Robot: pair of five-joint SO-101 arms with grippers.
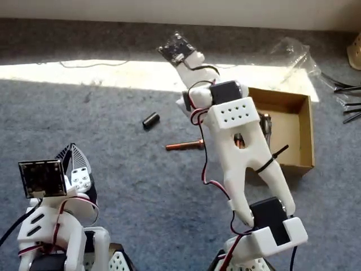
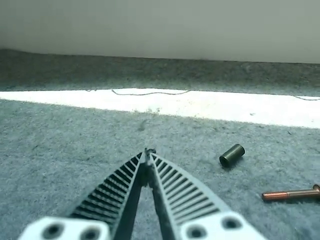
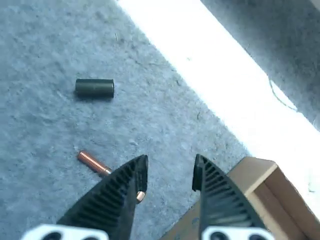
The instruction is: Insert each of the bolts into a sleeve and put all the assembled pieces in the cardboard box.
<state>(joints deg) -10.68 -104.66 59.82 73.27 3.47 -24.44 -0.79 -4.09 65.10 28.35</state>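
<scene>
A copper bolt (image 1: pixel 184 146) (image 2: pixel 291 194) (image 3: pixel 95 164) lies flat on the grey carpet. A short black sleeve (image 1: pixel 150 120) (image 2: pixel 232 155) (image 3: pixel 94 88) lies apart from it, a little farther out. The cardboard box (image 1: pixel 304 130) (image 3: pixel 255 175) sits at the right, and the right arm hides part of its inside, where small metal pieces show. My right gripper (image 3: pixel 170 165) hovers open above the carpet between the bolt's head end and the box corner, holding nothing. One finger covers part of the bolt's shank. My left gripper (image 1: pixel 73 155) (image 2: pixel 146 152) is shut and empty, raised at the near left.
A crumpled clear plastic bag (image 1: pixel 290 51) lies beyond the box and black cables (image 1: pixel 347 101) sit at the far right edge. A bright sunlit strip (image 1: pixel 101 73) crosses the carpet with a thin wire (image 2: pixel 150 92) on it. A wall bounds the far side.
</scene>
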